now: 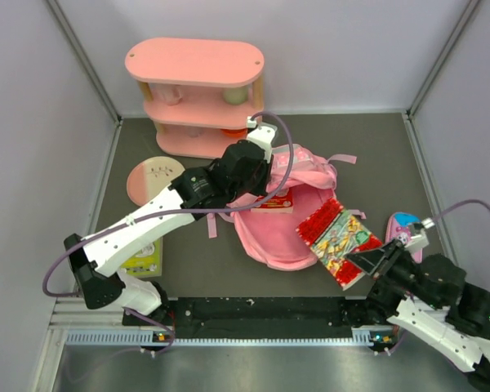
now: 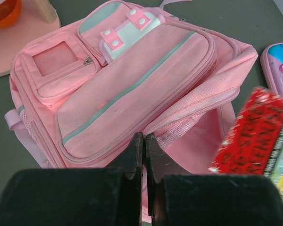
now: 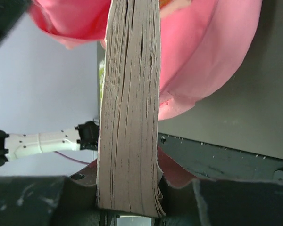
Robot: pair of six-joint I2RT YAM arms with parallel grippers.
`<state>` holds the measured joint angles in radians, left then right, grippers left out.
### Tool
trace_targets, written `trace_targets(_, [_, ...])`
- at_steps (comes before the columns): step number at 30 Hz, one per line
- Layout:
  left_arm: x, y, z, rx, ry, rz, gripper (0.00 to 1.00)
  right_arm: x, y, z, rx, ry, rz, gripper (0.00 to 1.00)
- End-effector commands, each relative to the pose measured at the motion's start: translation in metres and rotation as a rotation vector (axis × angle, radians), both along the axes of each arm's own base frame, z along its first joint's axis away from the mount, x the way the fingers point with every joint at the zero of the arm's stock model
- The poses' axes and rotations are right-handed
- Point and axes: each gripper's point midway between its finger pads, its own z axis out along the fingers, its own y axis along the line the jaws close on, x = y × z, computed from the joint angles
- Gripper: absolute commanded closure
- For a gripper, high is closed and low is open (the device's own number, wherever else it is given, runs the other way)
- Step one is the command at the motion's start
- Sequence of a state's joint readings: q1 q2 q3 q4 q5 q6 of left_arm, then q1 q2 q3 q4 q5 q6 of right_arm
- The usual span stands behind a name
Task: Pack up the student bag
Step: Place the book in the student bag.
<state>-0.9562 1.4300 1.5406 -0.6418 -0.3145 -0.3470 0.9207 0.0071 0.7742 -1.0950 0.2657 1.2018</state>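
Pink fabric of the student bag (image 2: 132, 84) spreads just ahead of the left fingers (image 2: 136, 155), which sit nearly together, pinching a thin fold of its rim; the pinch itself is mostly hidden. The right fingers (image 3: 217, 197) clamp a thick book (image 3: 129, 103), whose page edges block much of the bag beyond them on the tabletop (image 1: 204, 269). A pencil case (image 2: 279, 66), right of the left fingers, is cut off.

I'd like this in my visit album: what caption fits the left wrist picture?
The left gripper pinches the bag at its open edge; a red book hangs at right.
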Motion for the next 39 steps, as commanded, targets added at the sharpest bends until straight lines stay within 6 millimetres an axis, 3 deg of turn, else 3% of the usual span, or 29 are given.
trace_targets(1, [0.014, -0.01, 0.045, -0.161, -0.086, 0.029, 1.0, -0.006, 0.041, 0.019, 0.246, -0.01, 0.127, 1.0])
trace_targets(4, [0.007, -0.012, 0.046, -0.186, -0.079, -0.001, 1.0, 0.011, 0.057, 0.01, 0.312, 0.013, 0.09, 1.0])
trace_targets(7, [0.003, -0.013, 0.047, -0.206, -0.072, -0.017, 1.0, 0.031, 0.07, 0.014, 0.373, -0.028, 0.05, 1.0])
trace_targets(8, [0.001, -0.014, 0.049, -0.216, -0.074, -0.028, 1.0, 0.037, 0.076, 0.006, 0.375, -0.028, 0.042, 1.0])
trace_targets(9, [-0.001, -0.015, 0.046, -0.215, -0.067, -0.036, 1.0, 0.044, 0.079, 0.019, 0.426, -0.07, 0.03, 1.0])
trace_targets(11, [-0.003, -0.015, 0.044, -0.214, -0.063, -0.041, 1.0, 0.056, 0.09, 0.003, 0.393, -0.033, 0.005, 1.0])
trace_targets(12, [-0.004, -0.015, 0.04, -0.21, -0.056, -0.045, 1.0, 0.059, 0.094, 0.012, 0.423, -0.058, 0.007, 1.0])
trace_targets(14, [-0.007, -0.013, 0.041, -0.218, -0.055, -0.044, 1.0, 0.068, 0.102, -0.001, 0.397, -0.011, -0.016, 1.0])
trace_targets(16, [-0.008, -0.014, 0.038, -0.229, -0.049, -0.047, 1.0, 0.078, 0.106, 0.005, 0.418, -0.034, -0.041, 1.0])
trace_targets(17, [-0.01, -0.013, 0.038, -0.235, -0.047, -0.05, 1.0, 0.084, 0.111, -0.005, 0.411, -0.017, -0.06, 1.0])
trace_targets(19, [-0.012, -0.014, 0.036, -0.243, -0.04, -0.053, 1.0, 0.095, 0.115, 0.008, 0.494, -0.051, -0.088, 1.0])
trace_targets(21, [-0.014, -0.013, 0.034, -0.248, -0.035, -0.055, 1.0, 0.108, 0.119, -0.007, 0.484, -0.019, -0.144, 1.0])
trace_targets(22, [-0.015, -0.014, 0.035, -0.254, -0.034, -0.06, 1.0, 0.114, 0.12, -0.003, 0.513, -0.028, -0.164, 1.0])
trace_targets(25, [-0.017, -0.013, 0.038, -0.264, -0.037, -0.066, 1.0, 0.132, 0.122, -0.027, 0.475, 0.042, -0.266, 1.0])
trace_targets(27, [-0.018, -0.013, 0.04, -0.263, -0.042, -0.075, 1.0, 0.145, 0.121, -0.018, 0.522, 0.01, -0.321, 1.0])
trace_targets(30, [-0.02, -0.011, 0.04, -0.263, -0.045, -0.08, 1.0, 0.165, 0.128, -0.021, 0.487, -0.009, -0.383, 1.0])
trace_targets(35, [-0.025, -0.004, 0.045, -0.259, -0.061, -0.09, 1.0, 0.199, 0.15, -0.042, 0.409, 0.079, -0.479, 0.99])
trace_targets(36, [-0.024, -0.003, 0.045, -0.259, -0.065, -0.085, 1.0, 0.204, 0.152, -0.048, 0.396, 0.096, -0.491, 0.95])
trace_targets(37, [-0.025, -0.002, 0.046, -0.259, -0.065, -0.085, 1.0, 0.213, 0.156, -0.044, 0.432, 0.112, -0.512, 0.94])
trace_targets(39, [-0.026, -0.001, 0.045, -0.26, -0.061, -0.085, 1.0, 0.226, 0.165, -0.061, 0.405, 0.131, -0.536, 0.94])
